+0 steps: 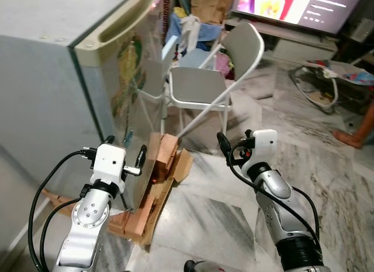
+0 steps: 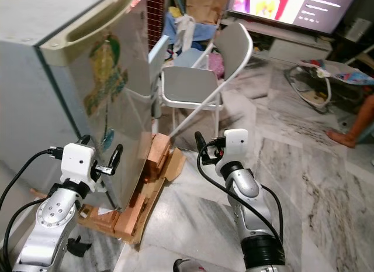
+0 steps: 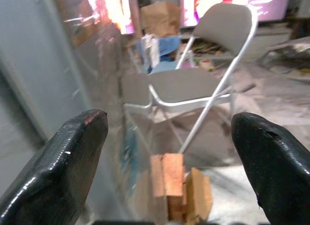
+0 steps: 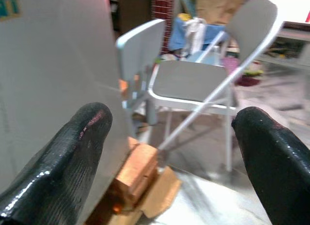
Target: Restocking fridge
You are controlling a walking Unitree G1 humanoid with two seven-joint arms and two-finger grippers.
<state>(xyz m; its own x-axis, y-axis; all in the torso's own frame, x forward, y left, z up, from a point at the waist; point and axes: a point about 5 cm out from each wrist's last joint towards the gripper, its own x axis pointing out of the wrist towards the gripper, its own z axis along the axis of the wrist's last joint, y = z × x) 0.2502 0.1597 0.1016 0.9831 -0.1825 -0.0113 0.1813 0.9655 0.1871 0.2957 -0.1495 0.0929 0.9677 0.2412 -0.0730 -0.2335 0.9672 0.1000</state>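
Fridge (image 1: pixel 52 61): door shut, standing on wooden blocks (image 1: pixel 163 161), left of folding chair (image 1: pixel 204 85). Left gripper (image 1: pixel 124 152) near door edge, fingers spread, empty. Right gripper (image 1: pixel 234 146): spread, empty. Restocking apparently unstarted; door needs opening.

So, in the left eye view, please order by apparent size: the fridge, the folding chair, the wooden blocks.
1. fridge, largest, though also nearest the camera.
2. folding chair.
3. wooden blocks, smallest.

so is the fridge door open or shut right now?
Shut, as far as shown. The fridge door sits flush with the cabinet and no interior shows. The left tool, open, is at its lower edge.
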